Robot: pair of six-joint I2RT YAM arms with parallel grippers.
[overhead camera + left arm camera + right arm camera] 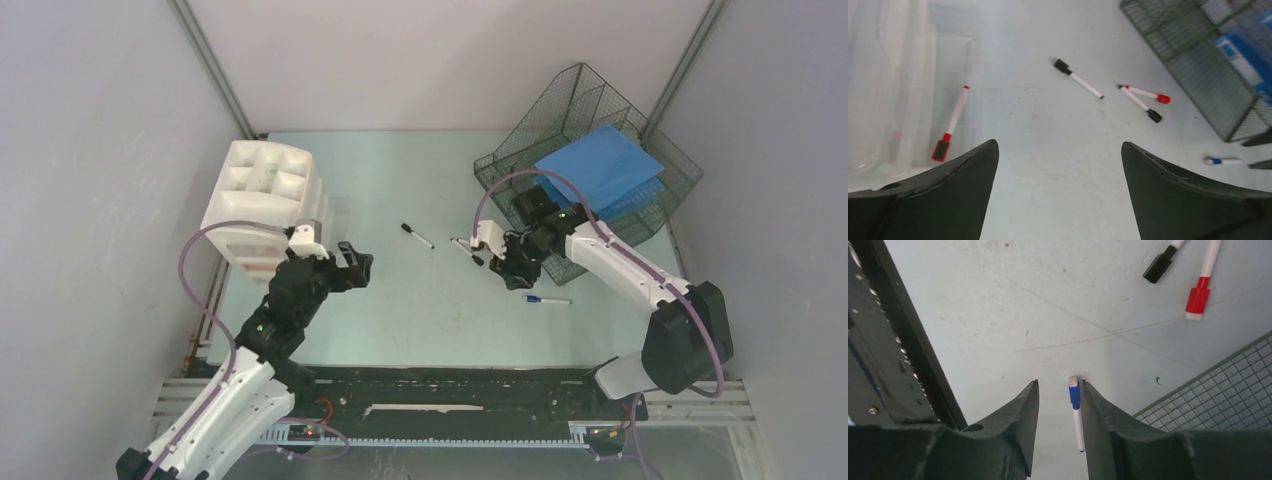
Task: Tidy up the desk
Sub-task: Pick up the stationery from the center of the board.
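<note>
Top external: desk [400, 310] bounded by drawer unit [262, 195] left, wire tray [545, 115] right.

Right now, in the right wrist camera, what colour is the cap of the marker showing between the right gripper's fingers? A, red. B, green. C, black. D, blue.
D: the marker seen in the gap between the fingers of the right gripper has a blue cap, and it lies flat on the desk, not clamped.
</note>
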